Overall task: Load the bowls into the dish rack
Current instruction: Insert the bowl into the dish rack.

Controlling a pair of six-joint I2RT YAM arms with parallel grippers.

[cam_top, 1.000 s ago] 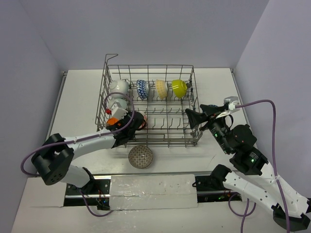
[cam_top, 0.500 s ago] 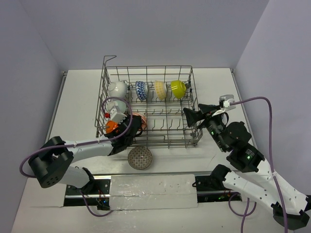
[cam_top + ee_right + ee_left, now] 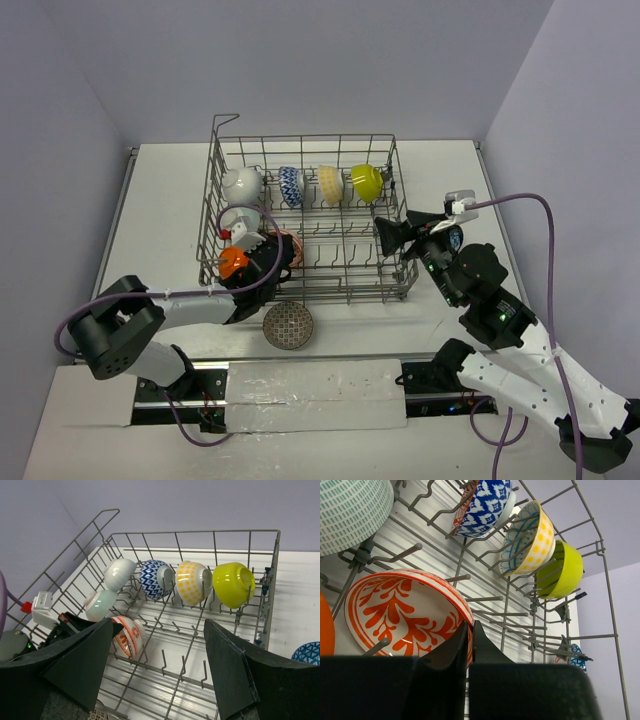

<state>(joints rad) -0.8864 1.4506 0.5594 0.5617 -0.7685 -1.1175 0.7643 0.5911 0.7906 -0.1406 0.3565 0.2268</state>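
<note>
The dish rack (image 3: 400, 215) holds a back row of bowls on edge: white (image 3: 243, 183), dark-blue patterned (image 3: 291, 185), pale yellow (image 3: 331, 183) and lime (image 3: 367, 181). A pale bowl (image 3: 238, 218) stands in front of the white one. My left gripper (image 3: 470, 626) is shut on the rim of the red-white bowl (image 3: 405, 612), which stands on edge among the front-left tines (image 3: 127, 635). An orange bowl (image 3: 232, 263) shows beside it. My right gripper (image 3: 158, 622) hangs open and holds nothing above the rack's right side (image 3: 385, 233).
A grey patterned bowl (image 3: 289, 323) lies on the table just in front of the rack. A blue-white bowl (image 3: 307, 652) sits on the table to the rack's right. The rack's raised corner loop (image 3: 228, 118) stands at the back left.
The left wrist has hardly shifted its place, the red-white bowl still in its grip. The right gripper has barely moved, still over the rack's right edge.
</note>
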